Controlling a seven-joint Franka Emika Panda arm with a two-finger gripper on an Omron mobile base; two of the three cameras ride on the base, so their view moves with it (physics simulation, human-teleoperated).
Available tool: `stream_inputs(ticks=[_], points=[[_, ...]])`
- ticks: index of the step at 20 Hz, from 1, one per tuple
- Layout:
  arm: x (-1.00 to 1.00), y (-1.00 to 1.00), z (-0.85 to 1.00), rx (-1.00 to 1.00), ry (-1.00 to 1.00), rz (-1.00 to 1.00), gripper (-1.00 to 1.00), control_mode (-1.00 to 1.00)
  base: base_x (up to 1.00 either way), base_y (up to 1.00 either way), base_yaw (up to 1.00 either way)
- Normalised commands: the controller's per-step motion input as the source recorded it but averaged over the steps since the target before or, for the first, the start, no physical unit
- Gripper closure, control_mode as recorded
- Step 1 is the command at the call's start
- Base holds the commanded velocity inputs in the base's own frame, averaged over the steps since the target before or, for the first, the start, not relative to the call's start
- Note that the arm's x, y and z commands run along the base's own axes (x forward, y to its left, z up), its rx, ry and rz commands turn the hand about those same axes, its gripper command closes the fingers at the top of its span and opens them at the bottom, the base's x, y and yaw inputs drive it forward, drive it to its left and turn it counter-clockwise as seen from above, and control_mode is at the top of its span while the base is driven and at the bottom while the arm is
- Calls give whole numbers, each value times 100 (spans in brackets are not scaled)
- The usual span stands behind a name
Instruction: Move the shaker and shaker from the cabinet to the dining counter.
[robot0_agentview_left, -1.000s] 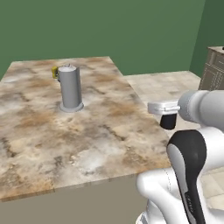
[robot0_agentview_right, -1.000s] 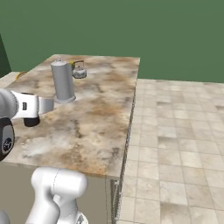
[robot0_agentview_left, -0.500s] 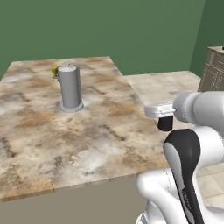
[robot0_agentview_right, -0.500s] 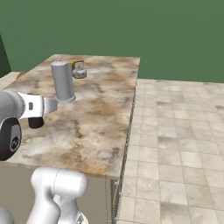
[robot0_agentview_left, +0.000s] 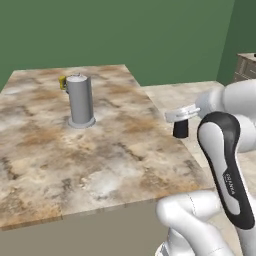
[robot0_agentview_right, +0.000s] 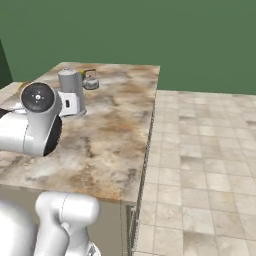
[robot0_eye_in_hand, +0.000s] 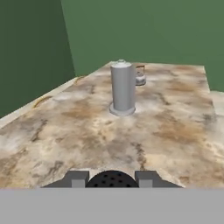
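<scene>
A small black shaker (robot0_eye_in_hand: 112, 180) with a dotted round top sits between my gripper's (robot0_eye_in_hand: 111, 177) two fingertips in the hand view. In the left base view my gripper (robot0_agentview_left: 180, 131) hangs just off the right edge of the dining counter (robot0_agentview_left: 120, 150), shut on the dark shaker (robot0_agentview_left: 180, 129), a little above the counter's height. The marbled counter top (robot0_eye_in_hand: 175, 127) stretches ahead of the hand. The cabinet is partly in view, but the other shaker is out of view.
A tall grey metal cylinder (robot0_agentview_left: 80, 100) stands upright on the counter's far half (robot0_eye_in_hand: 122, 88). Behind it sits a small metal kettle-like item (robot0_agentview_right: 90, 80) with a yellow part. Tiled floor (robot0_agentview_right: 205, 150) lies right of the counter. A grey-brown floor cabinet (robot0_agentview_left: 246, 66) is far right.
My gripper has drifted a little left toward the counter's edge with the shaker still in it. The elbow has swung closer in the right base view.
</scene>
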Motion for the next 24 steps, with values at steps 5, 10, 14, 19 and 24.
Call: stream_inputs(ticks=[5,10,14,19,24], points=[[71,-6,-37,2,0,53,100,-100,0,0,0],[71,-2,-55,1,0,65,100,-100,0,0,0],[69,0,-56,1,0,71,100,-100,0,0,0],[60,0,-51,2,0,69,100,-100,0,0,0],[15,1,-37,1,0,39,100,-100,0,0,0]])
